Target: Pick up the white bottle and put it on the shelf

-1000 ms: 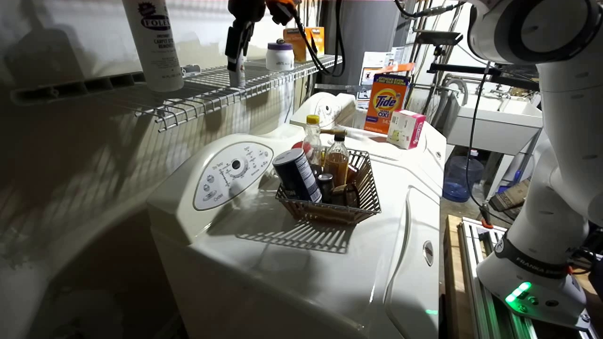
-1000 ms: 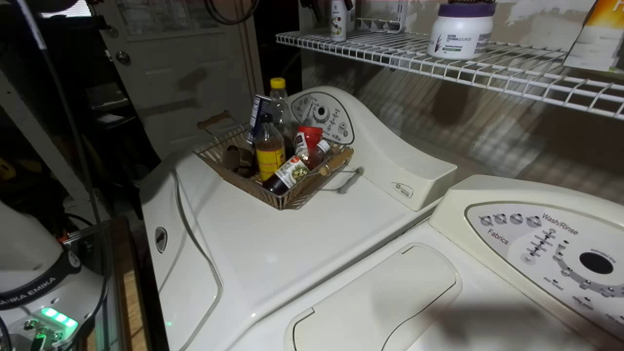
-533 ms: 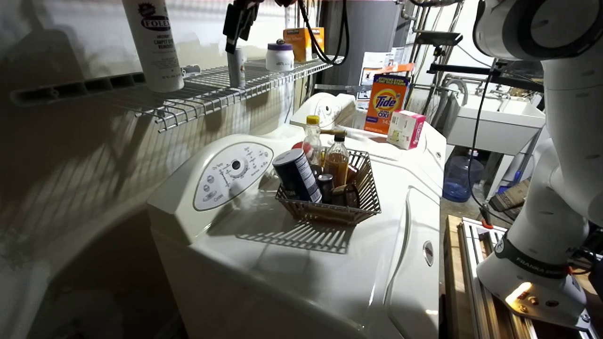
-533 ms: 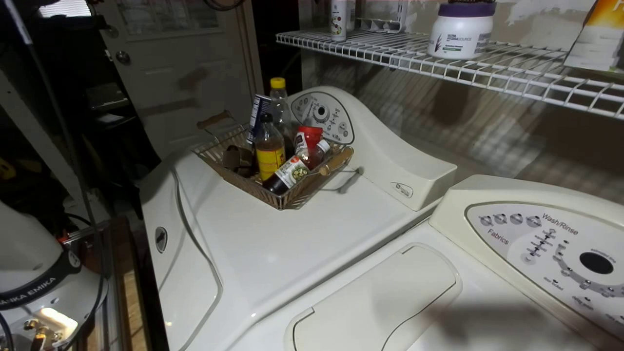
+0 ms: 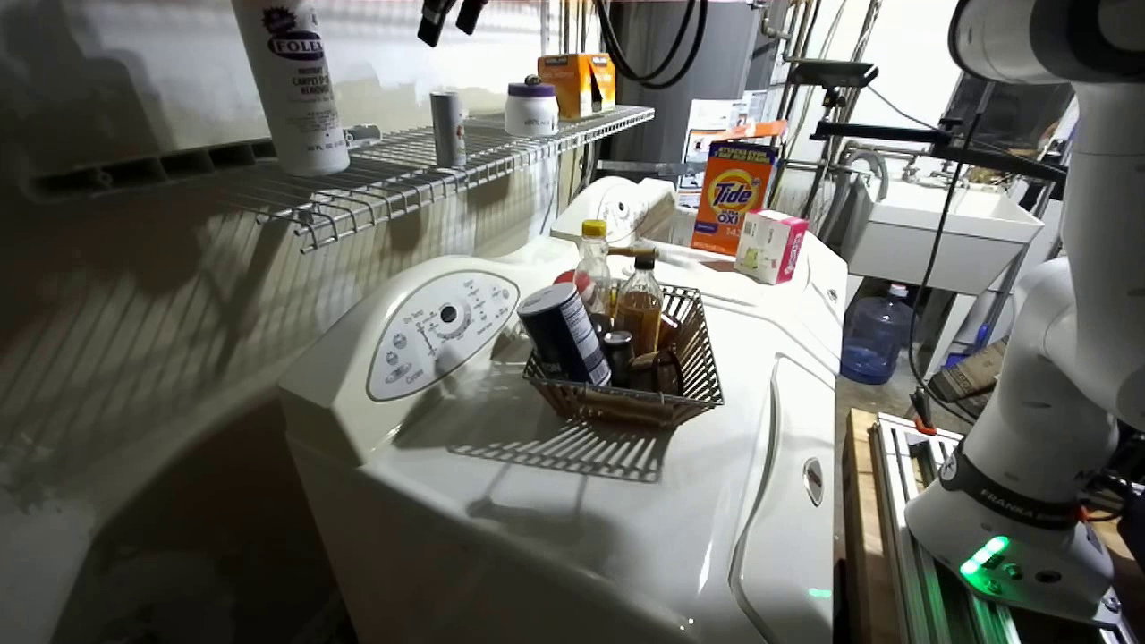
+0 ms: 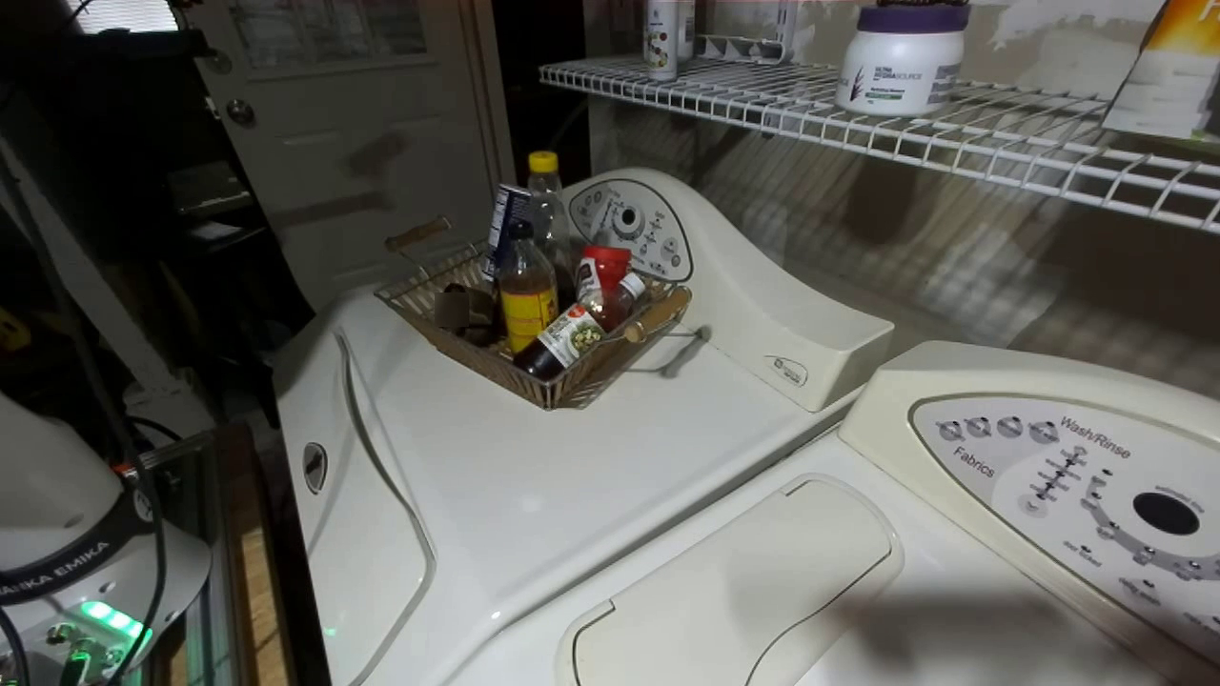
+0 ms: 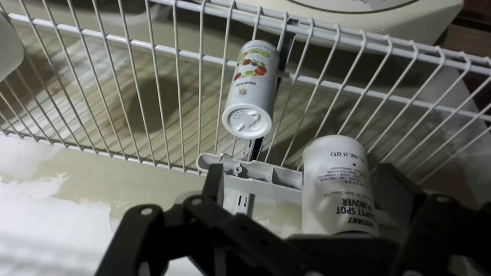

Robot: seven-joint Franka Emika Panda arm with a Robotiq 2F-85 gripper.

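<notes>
The small white bottle stands upright on the shelf in both exterior views; its top is cut off in one of them. In the wrist view the white bottle shows its lid and a fruit-patterned label, ahead of the fingers. The shelf is a white wire rack in both exterior views and the wrist view. My gripper is above the bottle, apart from it, at the top edge of the picture. Its fingers are spread wide with nothing held.
A tall labelled bottle stands on the shelf; it lies behind the fingers in the wrist view. A purple-lidded jar and an orange box stand farther along. A filled wire basket sits on the machine below.
My gripper has risen from the top of the small white bottle to well above it. Its two fingers now show apart. The bottle stays standing on the shelf.
</notes>
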